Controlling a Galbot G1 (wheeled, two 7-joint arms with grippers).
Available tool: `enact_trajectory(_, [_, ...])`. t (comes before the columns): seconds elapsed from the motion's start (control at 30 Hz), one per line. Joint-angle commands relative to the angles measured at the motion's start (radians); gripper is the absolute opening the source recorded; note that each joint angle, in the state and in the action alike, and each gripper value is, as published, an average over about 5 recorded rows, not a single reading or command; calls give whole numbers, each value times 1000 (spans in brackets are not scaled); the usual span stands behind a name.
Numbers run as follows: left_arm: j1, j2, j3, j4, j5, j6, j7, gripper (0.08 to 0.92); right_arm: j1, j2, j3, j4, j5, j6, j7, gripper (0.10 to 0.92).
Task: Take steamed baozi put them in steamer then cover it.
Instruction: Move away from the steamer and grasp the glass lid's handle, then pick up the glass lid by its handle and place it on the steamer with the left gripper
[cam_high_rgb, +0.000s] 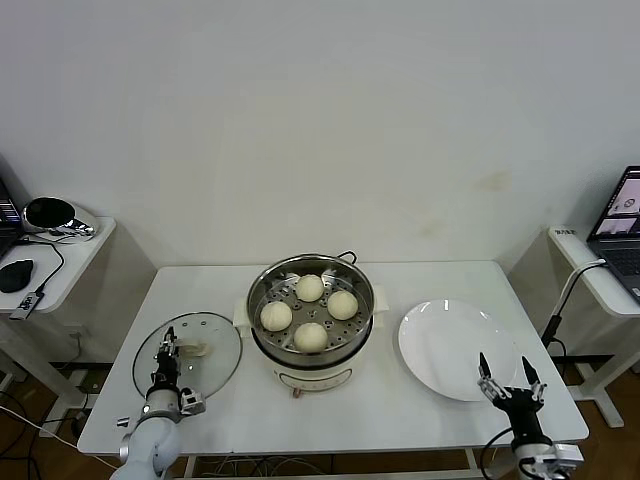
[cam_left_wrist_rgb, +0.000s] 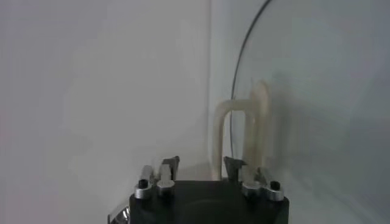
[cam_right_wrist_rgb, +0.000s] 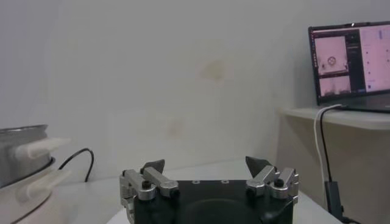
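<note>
The steamer (cam_high_rgb: 262, 292) stands open mid-table on its cream base, and its edge shows in the right wrist view (cam_right_wrist_rgb: 21, 149). Several baozi lie on its perforated tray, among them a rear one (cam_high_rgb: 310, 287), a right one (cam_high_rgb: 342, 304) and a front one (cam_high_rgb: 311, 337). The glass cover (cam_high_rgb: 218, 352) lies flat on the table to the steamer's left. My left gripper (cam_high_rgb: 168, 347) is open just above it, and its cream handle (cam_left_wrist_rgb: 244, 128) stands close in front of the left gripper (cam_left_wrist_rgb: 202, 165), toward one finger. My right gripper (cam_high_rgb: 510, 377) is open and empty at the front right.
A flat white plate (cam_high_rgb: 450, 345), with nothing on it, lies right of the steamer, close to the right gripper (cam_right_wrist_rgb: 210, 165). A side table with a mouse (cam_high_rgb: 15, 274) stands at the left. A laptop (cam_high_rgb: 622, 215) sits on a side table at the right. A black cord (cam_right_wrist_rgb: 76, 161) runs behind the steamer.
</note>
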Motion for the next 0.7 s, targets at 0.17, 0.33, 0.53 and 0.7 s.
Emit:
enact_trajectory(0.17, [-6, 17, 5, 15, 4, -6, -16, 221, 3, 5, 1, 6, 1, -3, 1, 823])
enact_trajectory(0.33, [25, 19, -12, -76, -6, 14, 9, 137, 3, 4, -1, 9, 3, -2, 2, 823])
enact_trajectory(0.53, [117, -25, -73, -325, -126, 156, 96, 137, 25, -4, 10, 12, 26, -10, 5, 823])
enact_trajectory(0.7, [176, -21, -81, -505, -133, 275, 125, 137, 36, -10, 13, 39, 57, -35, 7, 823])
